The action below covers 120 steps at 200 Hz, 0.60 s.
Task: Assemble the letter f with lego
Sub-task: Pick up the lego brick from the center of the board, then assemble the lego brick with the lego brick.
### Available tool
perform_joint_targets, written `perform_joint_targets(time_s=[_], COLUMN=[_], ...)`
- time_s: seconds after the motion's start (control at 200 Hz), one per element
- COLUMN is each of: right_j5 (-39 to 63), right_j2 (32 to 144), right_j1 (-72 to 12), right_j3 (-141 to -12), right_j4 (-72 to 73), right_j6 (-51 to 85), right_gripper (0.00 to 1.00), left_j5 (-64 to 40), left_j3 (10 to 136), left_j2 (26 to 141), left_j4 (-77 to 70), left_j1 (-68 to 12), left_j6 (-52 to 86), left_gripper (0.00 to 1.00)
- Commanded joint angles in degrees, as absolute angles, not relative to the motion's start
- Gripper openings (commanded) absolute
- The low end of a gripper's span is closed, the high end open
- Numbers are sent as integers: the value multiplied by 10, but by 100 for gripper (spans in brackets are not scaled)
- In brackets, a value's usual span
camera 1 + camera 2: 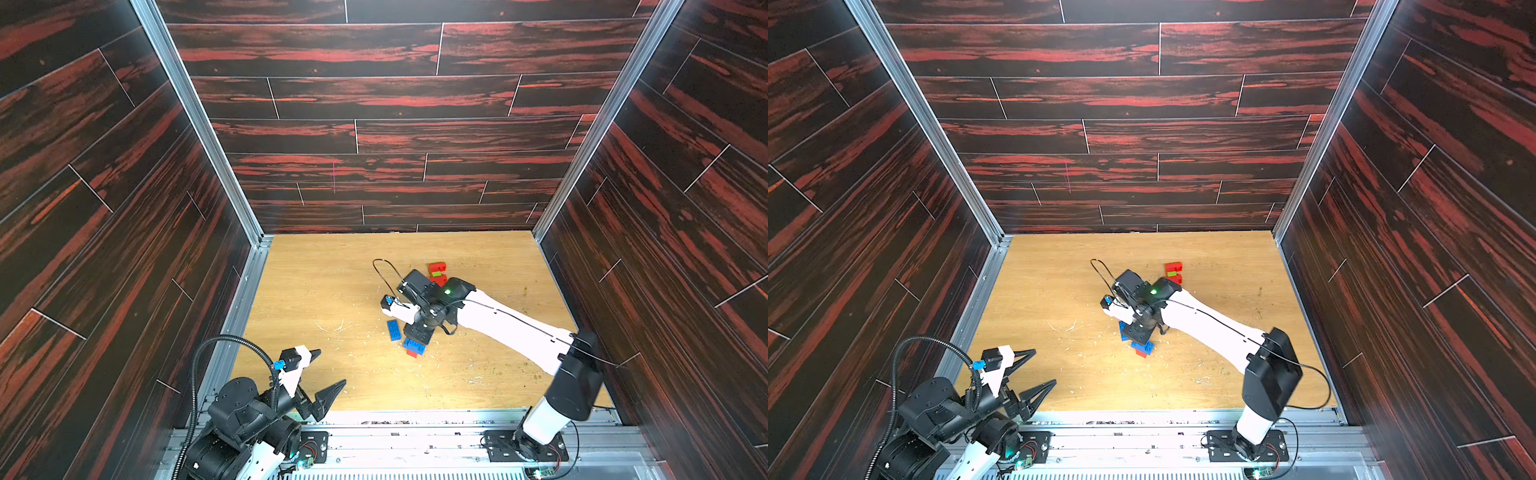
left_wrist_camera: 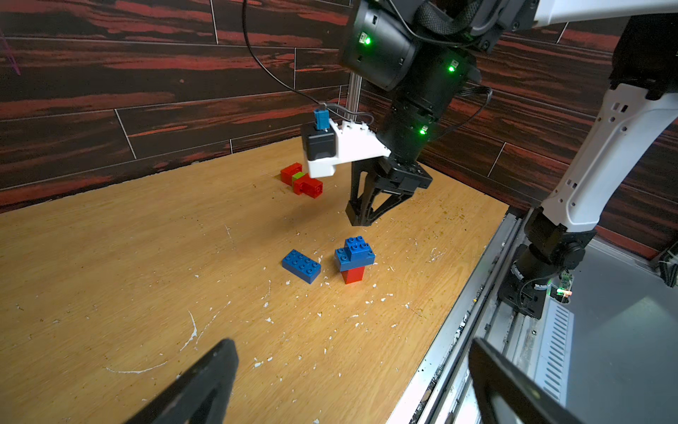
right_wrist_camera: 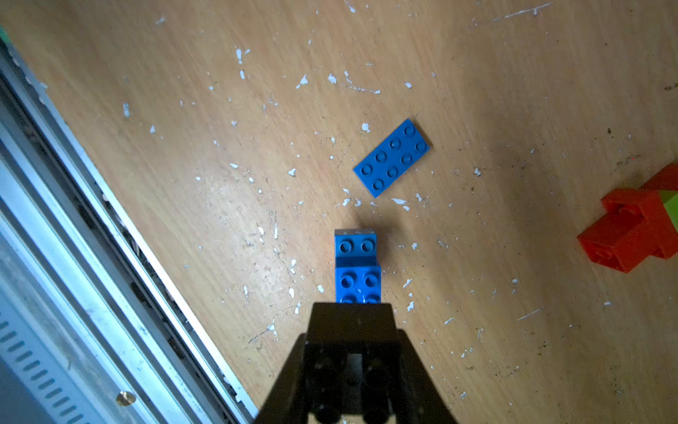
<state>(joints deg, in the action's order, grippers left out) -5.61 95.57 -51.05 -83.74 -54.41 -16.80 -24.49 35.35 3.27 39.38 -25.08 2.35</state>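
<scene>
In both top views the right gripper (image 1: 417, 332) hangs directly over a small lego stack (image 1: 414, 346) near the middle of the worktop (image 1: 316, 291). A loose blue oblong brick (image 1: 394, 330) lies just beside the stack, toward the left edge. A red-and-green cluster (image 1: 437, 274) lies nearer the back edge, partly hidden by the arm. The left gripper (image 1: 332, 366) sits over the front left corner, spread wide and empty.

The left wrist view shows how the stack is built: a blue square brick (image 2: 357, 245) sits on a wider blue brick (image 2: 348, 261), and both perch on one narrow red brick (image 2: 353, 275). The right gripper's tips hover above the top studs without touching them. They stand close together with nothing between them; whether they quite meet I cannot tell.

The right wrist view looks straight down on the studs, and the gripper's tip covers the stack's near end. The loose blue oblong brick lies askew to the stack.

The stack looks top-heavy on its red foot. Any press should therefore go straight down over the red brick, never on the overhang. If the loose brick is next, the wrist should turn to match its slant and pinch across its short width. The idle left gripper could steady the stack.
</scene>
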Motion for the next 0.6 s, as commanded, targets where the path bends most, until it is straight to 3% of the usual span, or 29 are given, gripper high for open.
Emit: perform_joint_targets(time_s=[0.0,0.596], right_j5=[-32,-22], right_j2=[937,982], right_j1=[-507,-476], right_j3=[-792,-796], right_j4=[-501,-513], right_j6=[-233,-249], right_gripper=[21,23], left_j5=[-245,-242], left_j3=[353,353], left_j2=[30,34], left_j4=[397,397], left_j1=[-249,-249], left_j6=[18,18], left_gripper=[100,100])
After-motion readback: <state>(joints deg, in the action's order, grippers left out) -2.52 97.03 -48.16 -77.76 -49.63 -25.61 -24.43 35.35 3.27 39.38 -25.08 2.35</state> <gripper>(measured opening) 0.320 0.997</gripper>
